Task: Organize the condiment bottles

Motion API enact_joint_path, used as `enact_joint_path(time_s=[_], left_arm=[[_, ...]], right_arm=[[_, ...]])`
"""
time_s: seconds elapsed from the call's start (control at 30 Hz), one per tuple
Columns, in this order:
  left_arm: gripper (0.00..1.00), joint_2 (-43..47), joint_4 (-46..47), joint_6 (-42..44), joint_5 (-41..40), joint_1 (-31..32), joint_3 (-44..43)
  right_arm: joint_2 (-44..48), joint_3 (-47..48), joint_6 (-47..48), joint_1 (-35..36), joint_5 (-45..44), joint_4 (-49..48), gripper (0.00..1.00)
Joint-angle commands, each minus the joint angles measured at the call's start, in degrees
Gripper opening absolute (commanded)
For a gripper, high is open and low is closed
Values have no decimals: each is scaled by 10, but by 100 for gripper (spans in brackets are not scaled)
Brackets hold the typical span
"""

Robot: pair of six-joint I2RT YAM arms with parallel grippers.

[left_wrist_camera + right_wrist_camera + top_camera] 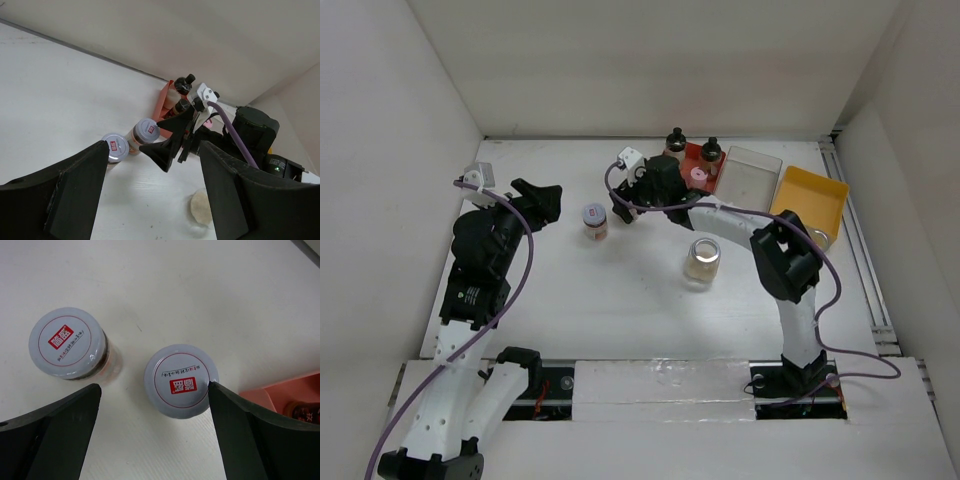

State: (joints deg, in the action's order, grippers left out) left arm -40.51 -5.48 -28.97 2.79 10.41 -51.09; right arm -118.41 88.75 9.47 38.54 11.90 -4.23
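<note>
Condiment bottles (115, 147) stand in three places on my worktop (570, 300), so the sorting is only partly done.

Nearest my bases, a wide clear jar (701, 262) stands alone, upright, just beside my right forearm and well apart from the trays.

Further out, my left tool (545, 195) hangs open and empty, pointing across at the two small jars. The first lilac-lidded jar (595, 222) stands free on the worktop between my two tools. The second lilac-lidded jar (181, 381) is near it, not touching, on the side towards the red tray (712, 160). My right tool (153, 385) is above this second jar with its fingers spread wide. One finger is at each side of the lid, and neither touches it.

At the far end, the red tray holds a pink-capped bottle (699, 172). Two black-capped bottles (711, 148) are at its far edge, but I cannot tell whether both stand inside. Beyond it to the right lie a clear tray (750, 170) and a yellow tray (810, 195).

I judge the step in hand to be the pick of the second jar. Next I should centre on the lid, lower straight down and close below its rim. I must not knock its neighbour.
</note>
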Motion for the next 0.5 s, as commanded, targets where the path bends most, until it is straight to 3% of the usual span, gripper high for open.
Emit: enact_joint_path(time_s=[0.0,0.37,0.47], left_arm=[[69,7,25,8,1,0,4],[69,2,25,8,1,0,4],[69,2,25,8,1,0,4]], right_arm=[[-4,34,5,0,-13,-8,94],[-42,57,-6,0,-54,-8,92],[-47,57,-12,-6,-49,-8,86]])
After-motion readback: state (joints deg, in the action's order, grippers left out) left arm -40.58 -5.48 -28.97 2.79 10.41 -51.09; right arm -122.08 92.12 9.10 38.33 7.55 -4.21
